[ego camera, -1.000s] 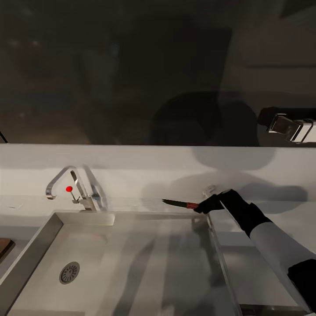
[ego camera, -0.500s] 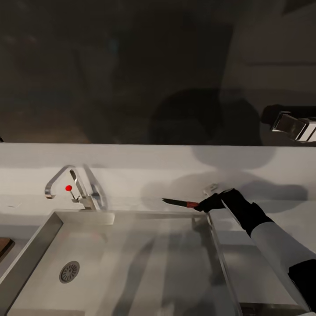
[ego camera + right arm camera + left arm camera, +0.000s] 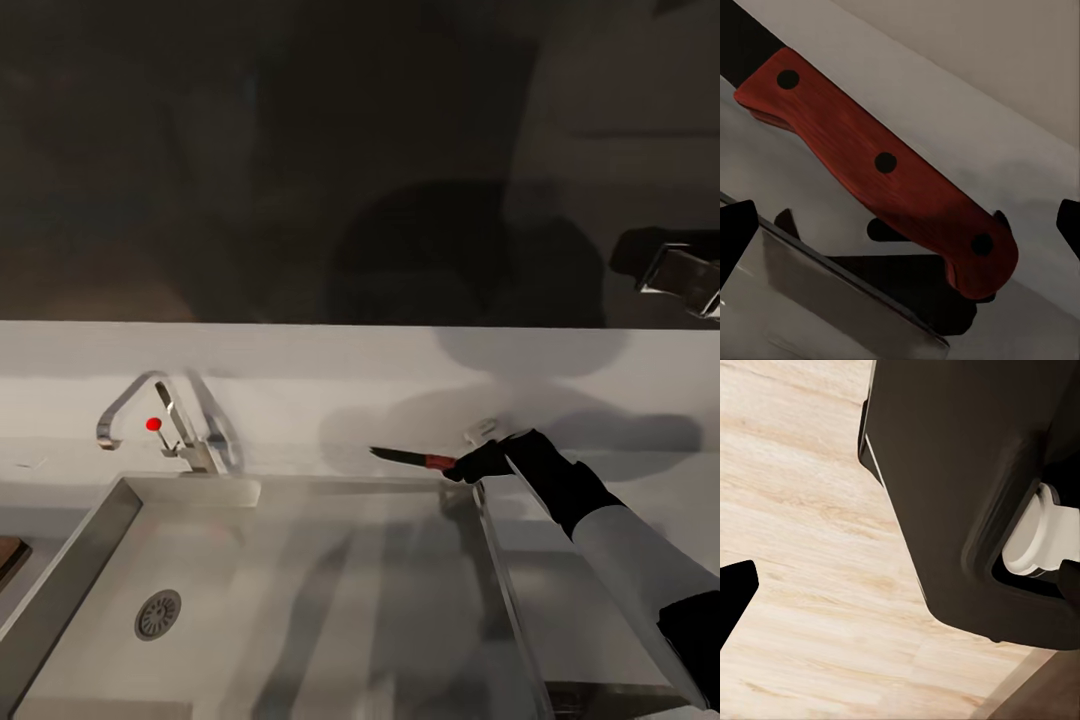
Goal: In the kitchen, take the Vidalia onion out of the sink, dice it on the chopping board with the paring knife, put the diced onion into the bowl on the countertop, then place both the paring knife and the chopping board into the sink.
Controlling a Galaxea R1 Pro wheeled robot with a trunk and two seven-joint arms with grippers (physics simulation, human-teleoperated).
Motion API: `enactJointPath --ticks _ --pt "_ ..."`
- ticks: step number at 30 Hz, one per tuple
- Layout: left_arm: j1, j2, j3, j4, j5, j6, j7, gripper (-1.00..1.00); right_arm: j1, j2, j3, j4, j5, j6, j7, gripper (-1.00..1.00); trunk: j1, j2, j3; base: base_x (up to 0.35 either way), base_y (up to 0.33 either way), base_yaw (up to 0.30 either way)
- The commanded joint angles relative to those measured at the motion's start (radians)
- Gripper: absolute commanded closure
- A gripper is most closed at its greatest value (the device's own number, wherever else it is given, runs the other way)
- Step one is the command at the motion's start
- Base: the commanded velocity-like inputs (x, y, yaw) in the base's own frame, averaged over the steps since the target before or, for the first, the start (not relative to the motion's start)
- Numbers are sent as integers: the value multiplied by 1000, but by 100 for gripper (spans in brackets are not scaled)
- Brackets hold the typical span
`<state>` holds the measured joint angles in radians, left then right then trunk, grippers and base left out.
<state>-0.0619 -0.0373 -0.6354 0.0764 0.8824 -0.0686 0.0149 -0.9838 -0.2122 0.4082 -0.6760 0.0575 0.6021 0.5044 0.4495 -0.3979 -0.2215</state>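
Observation:
The paring knife (image 3: pixel 410 459), dark blade and red handle, sits level at the back right corner of the sink (image 3: pixel 60 590), blade towards the tap. My right gripper (image 3: pixel 468 466) is at its handle end. In the right wrist view the red handle (image 3: pixel 881 176) runs slantwise between the fingertips (image 3: pixel 735 240), which stand wide apart and clear of it. I cannot tell whether the knife rests on the countertop (image 3: pixel 300 445) or hangs above it. A brown corner of the chopping board (image 3: pixel 8 556) shows at the far left. The Vidalia onion and the bowl are out of view.
The chrome tap (image 3: pixel 130 395) with its red knob (image 3: pixel 153 424) stands at the sink's back left. The basin has a round drain (image 3: pixel 158 614). A steel fixture (image 3: pixel 685 275) hangs on the dark wall. My left gripper (image 3: pixel 900 585) is over a wooden floor (image 3: pixel 810 585) beside my dark base.
The head view has shifted slightly. The knife and my right arm stand as before by the sink's back right corner.

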Motion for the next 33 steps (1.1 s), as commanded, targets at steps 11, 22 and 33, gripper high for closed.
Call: enactJointPath --ticks 11,22,33 --pt "-1 -1 -6 3 3 -3 0 -100 -1 -1 3 -2 5 2 5 -100 1 -2 -18 0 0 0" --pt "-1 -1 -6 3 3 -3 0 -100 -1 -1 2 -2 5 -31 5 -100 1 -2 -35 0 0 0" --pt "-2 -2 -6 3 3 -3 0 -100 -1 -3 -121 -2 6 -34 5 -100 1 -2 -49 0 0 0"
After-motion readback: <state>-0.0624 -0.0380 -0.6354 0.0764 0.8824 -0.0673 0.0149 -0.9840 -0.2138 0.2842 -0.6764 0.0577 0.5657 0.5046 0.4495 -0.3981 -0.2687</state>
